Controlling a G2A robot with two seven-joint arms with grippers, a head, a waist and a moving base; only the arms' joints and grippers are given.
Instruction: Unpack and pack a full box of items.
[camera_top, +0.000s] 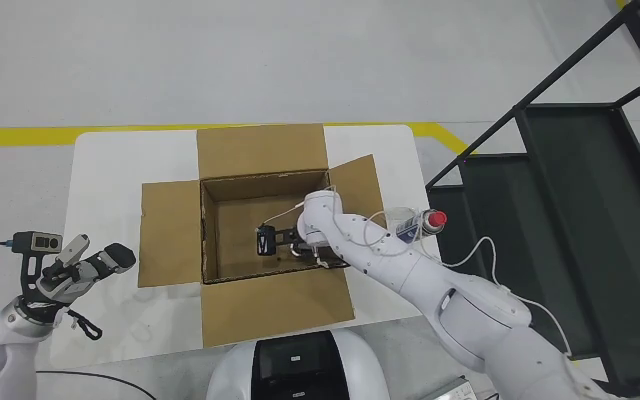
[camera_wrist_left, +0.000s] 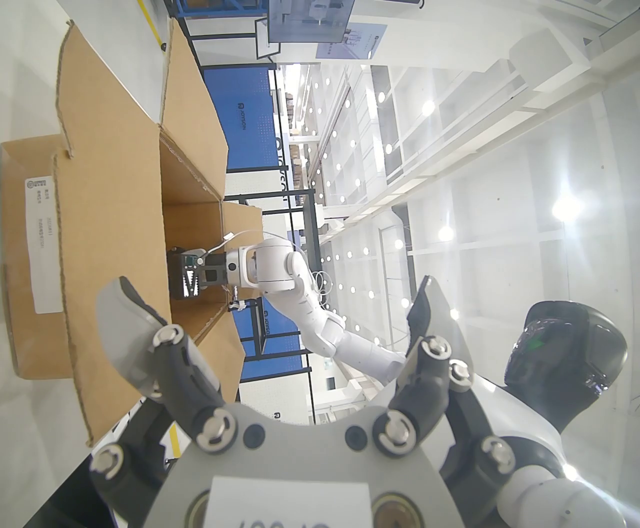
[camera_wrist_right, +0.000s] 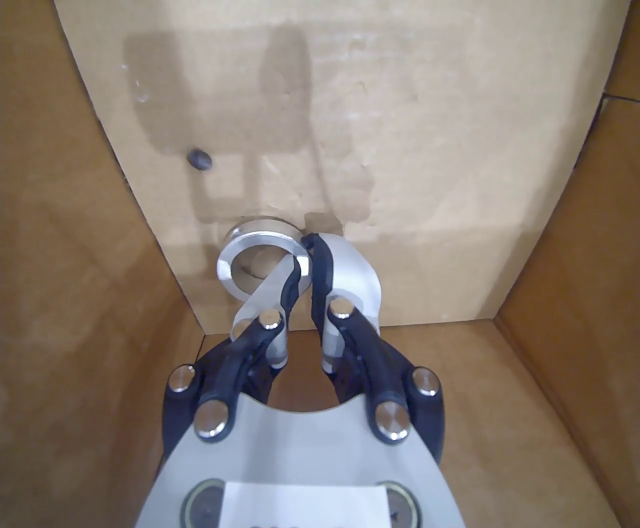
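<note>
Left gripper (camera_top: 97, 252): fingers apart, nothing in them, parked over the left edge of the table (camera_top: 110, 170), well apart from the box (camera_top: 262, 150).

Box: centre of the table, all four flaps folded out.

Right gripper (camera_wrist_right: 309, 257): down inside the box, clamped on the wall of a metal ring (camera_wrist_right: 260, 231), one finger inside the ring and one outside. I cannot tell whether the ring touches the cardboard floor. One small dark speck (camera_wrist_right: 199, 159) lies on the floor beyond it.

Right of the box: a clear cup (camera_top: 398, 218) and a red-capped bottle (camera_top: 425, 222) lie on the table beside the flap.

Judgement: unpacking looks close to finished, the ring among the last items. Repacking is not yet begun.
</note>
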